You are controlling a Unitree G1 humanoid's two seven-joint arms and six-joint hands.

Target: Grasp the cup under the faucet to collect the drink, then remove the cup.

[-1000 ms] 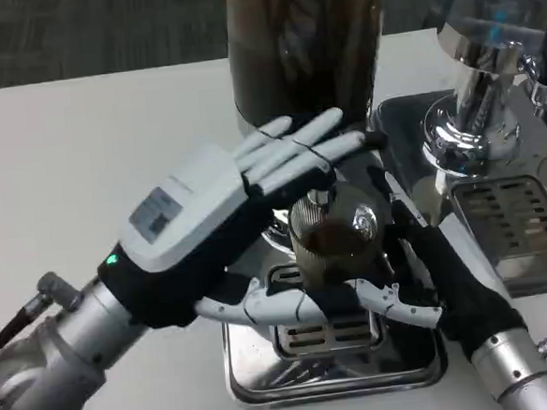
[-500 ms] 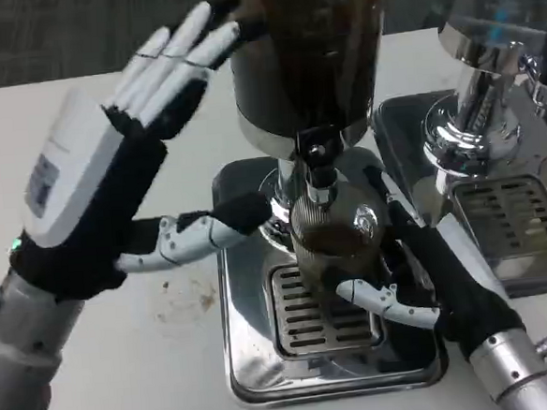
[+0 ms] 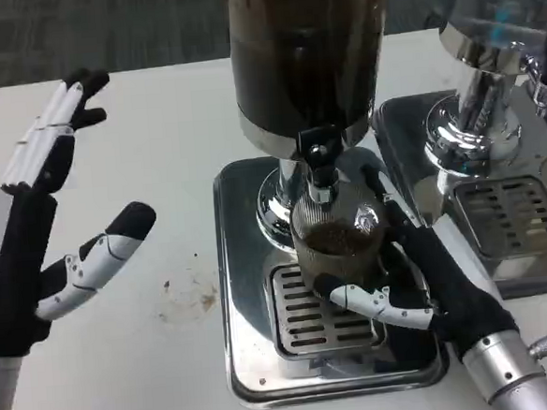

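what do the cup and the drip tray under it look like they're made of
The cup, with the right hand open around it, looks like clear plastic or glass: the brown drink shows through its wall, and a bright glint sits on its side. Which of the two is open. The drip tray looks like polished metal, probably stainless steel: silver, mirror-like reflections, and a slotted grille.

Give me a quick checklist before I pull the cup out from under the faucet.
1. Right hand grips the cup: not yet, fingers are still open around its lower part.
2. Cup holds drink: ok, dark liquid visible inside.
3. Faucet stopped flowing: cannot tell.
4. Cup sits on the drip tray: cannot tell whether it rests or is lifted.
5. Left hand out of the way: ok, open over the table, away from the dispenser.
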